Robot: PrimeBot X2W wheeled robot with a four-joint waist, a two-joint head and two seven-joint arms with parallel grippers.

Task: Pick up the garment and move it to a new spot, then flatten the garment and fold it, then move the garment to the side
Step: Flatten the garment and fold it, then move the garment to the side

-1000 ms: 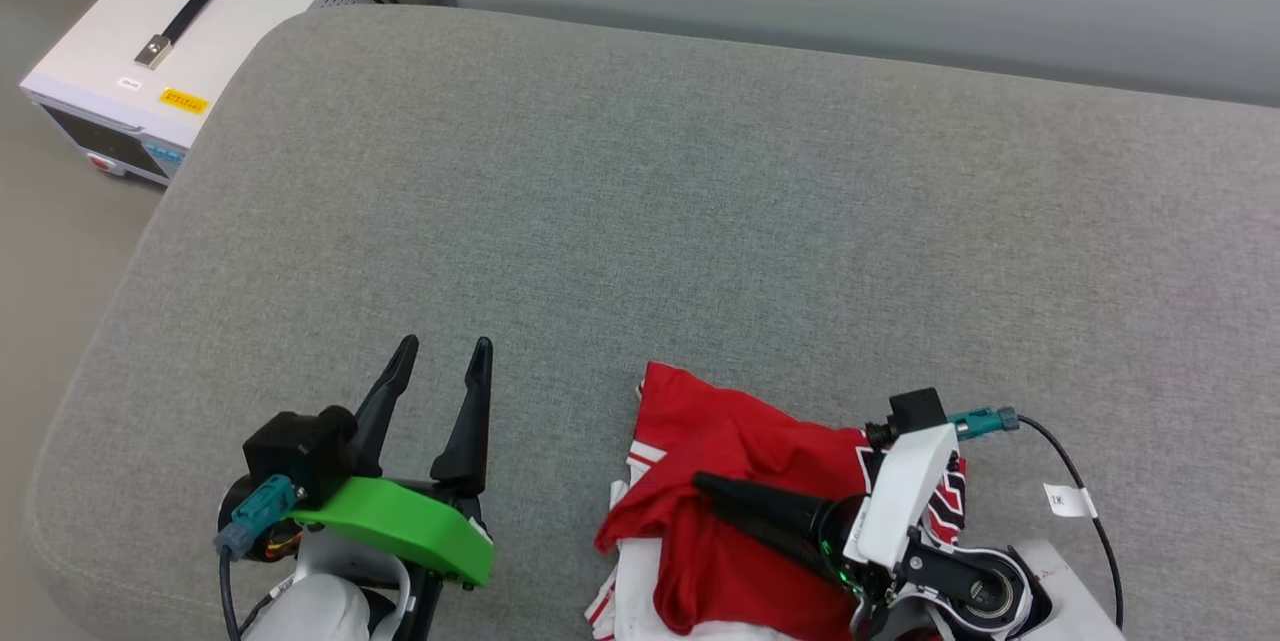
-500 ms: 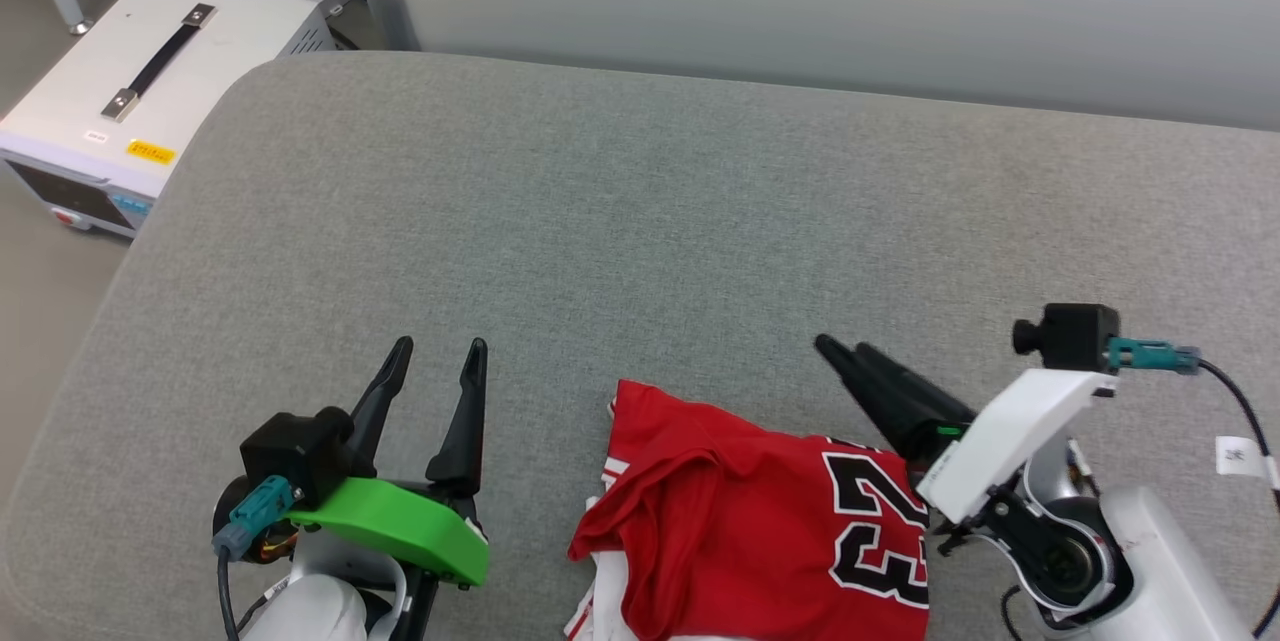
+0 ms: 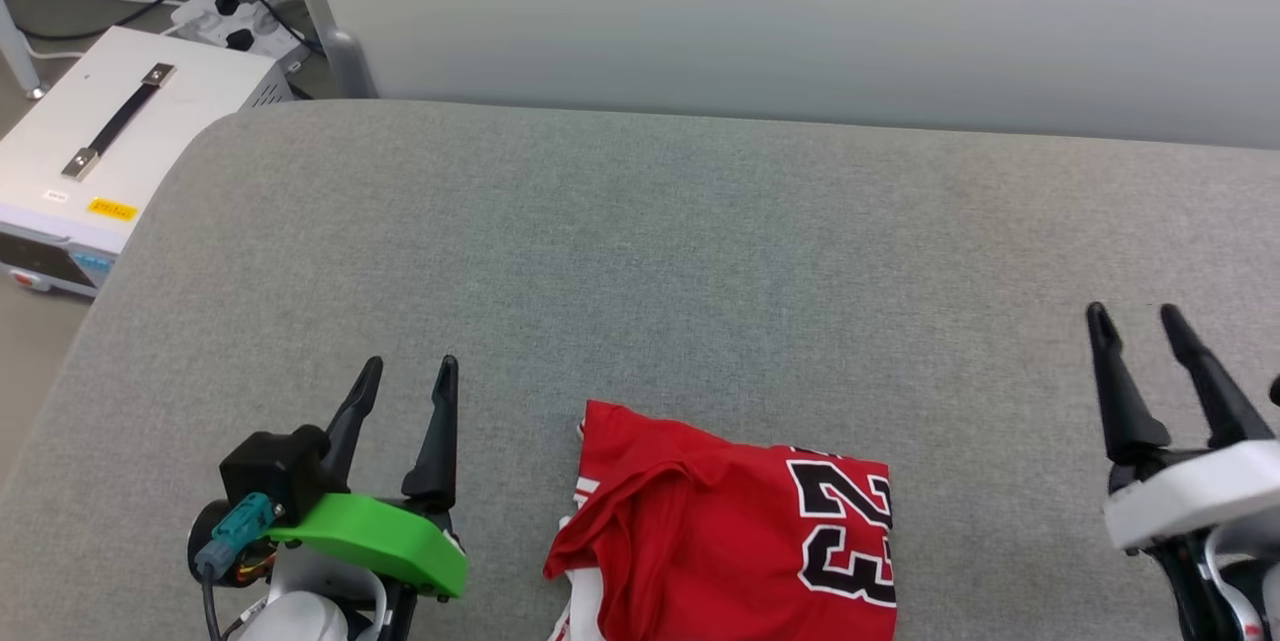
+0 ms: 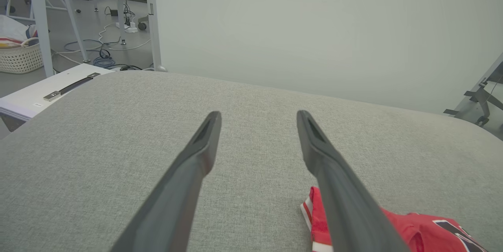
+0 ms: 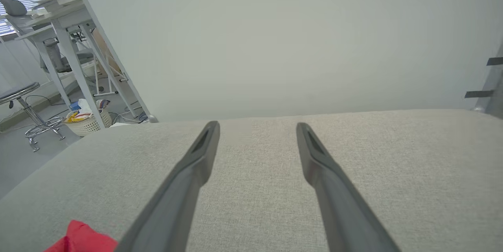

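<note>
Though folded, garment (image 3: 700, 541) with black "23"

garment (image 3: 720, 541) on cushion (image 3: 700, 251) | left tool (image 3: 411, 363) left of it | right tool (image 3: 1133, 313) right

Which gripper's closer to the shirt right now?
Left. The left gripper sits just left of the shirt, open, not touching. The right gripper is farther off on the other side, also open.
</note>
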